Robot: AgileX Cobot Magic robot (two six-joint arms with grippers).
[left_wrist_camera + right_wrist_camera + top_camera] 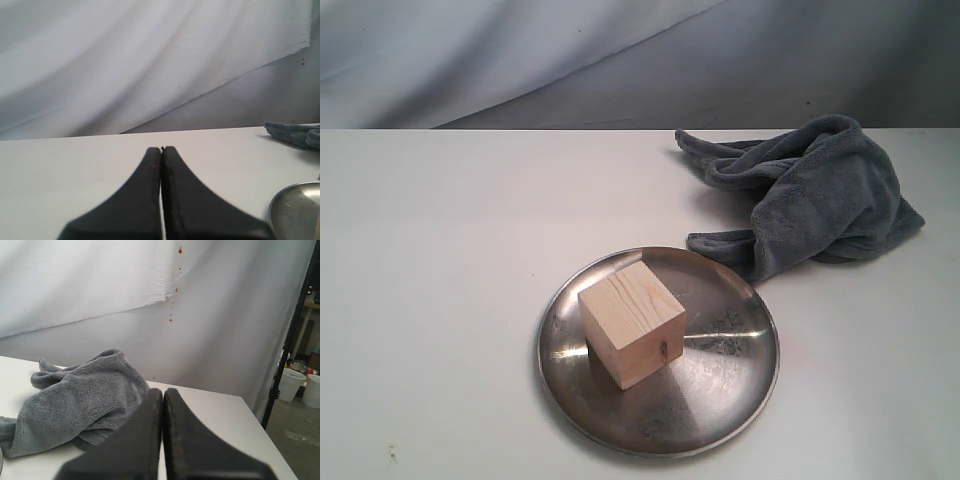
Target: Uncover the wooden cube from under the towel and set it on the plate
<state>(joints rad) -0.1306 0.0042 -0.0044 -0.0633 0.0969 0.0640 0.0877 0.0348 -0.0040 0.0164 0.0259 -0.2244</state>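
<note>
The cube (632, 322) is pale wood with fine grain lines and a small dark knot mark low on its right face. It sits flat on the plate (720, 390), left of the plate's centre, turned so one vertical edge faces near. The plate is round, shallow steel with a low rim and a smeared, brushed shine. The towel (810, 195), plush grey-blue terry, lies crumpled in a loose heap on the far right of the white bench (440, 280). One hemmed fold reaches the plate's far right rim (touching or just short, I cannot tell).

Neither arm shows in the exterior view. The left pincer (161, 149) has its black, tapering fingers pressed together on nothing. It is held level and low over the bench, aimed at the draped white backdrop (520, 50). The right pincer (162, 390) is likewise closed and empty, level above the bench, with the towel heap close ahead of it.

A broad stretch of bench lies left of the plate. In the right wrist view the bench's edge runs just past the towel, and beyond it stands a dark pole.
</note>
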